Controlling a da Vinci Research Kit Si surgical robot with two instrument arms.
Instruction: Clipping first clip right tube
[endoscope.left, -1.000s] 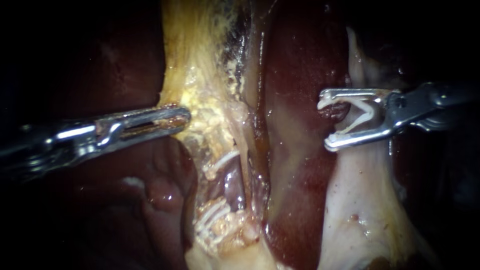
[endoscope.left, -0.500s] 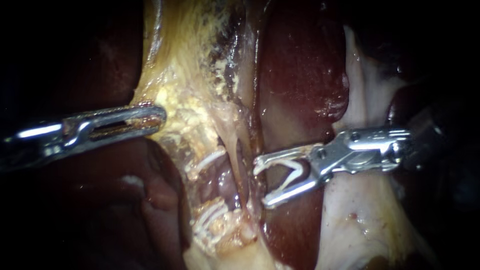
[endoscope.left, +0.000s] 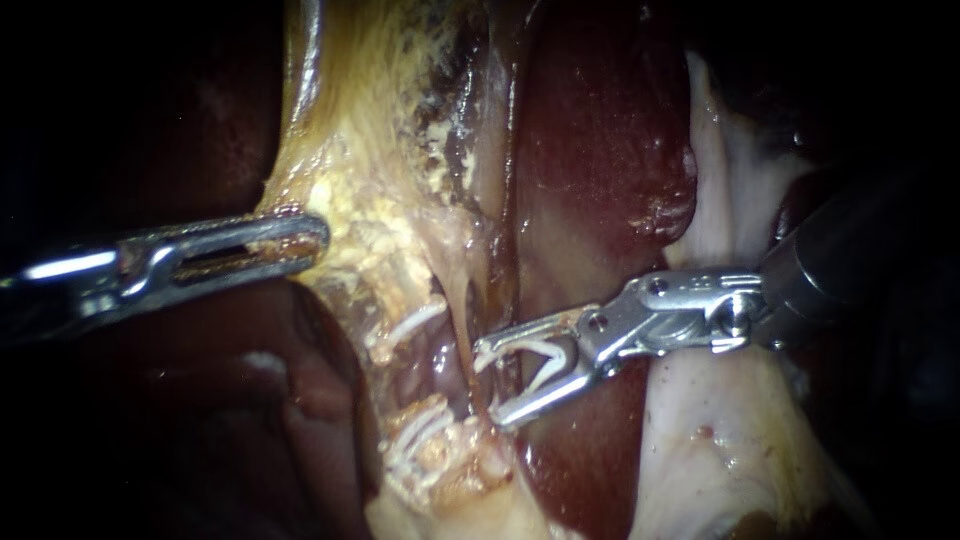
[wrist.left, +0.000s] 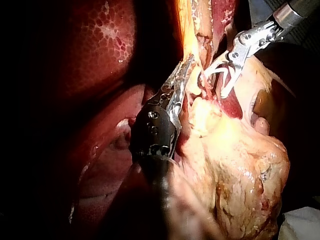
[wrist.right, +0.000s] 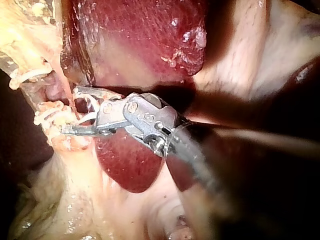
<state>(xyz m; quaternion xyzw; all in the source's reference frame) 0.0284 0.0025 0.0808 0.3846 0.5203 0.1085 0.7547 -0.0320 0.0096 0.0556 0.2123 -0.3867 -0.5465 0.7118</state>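
Shadow swallows much of the field. The shaft of our left instrument (endoscope.left: 312, 238) fades out toward the edge, and the liver (endoscope.left: 600, 150) goes black beyond its lit lobe. The left instrument's jaws lie closed on the rim of the yellow fatty tissue (endoscope.left: 370, 210) and hold it taut.

Our right instrument (endoscope.left: 490, 385) has its jaws spread wide, with an open white clip (endoscope.left: 535, 355) seated between them and touching both. The right tube (endoscope.left: 464, 325), a thin pale strand, stands at the mouth of those jaws. Just beside it is the neighbouring tube (endoscope.left: 455, 375), which carries the set clips (endoscope.left: 410, 325).

We cannot make out whether the strand is inside the open white clip or only against the jaw tips. In the right wrist view the lower jaw tip crosses the strand's line and hides the contact.

Compared with half a second ago, the right instrument's jaws are nearer the strand, past the liver's edge. The left instrument and its hold look unchanged.
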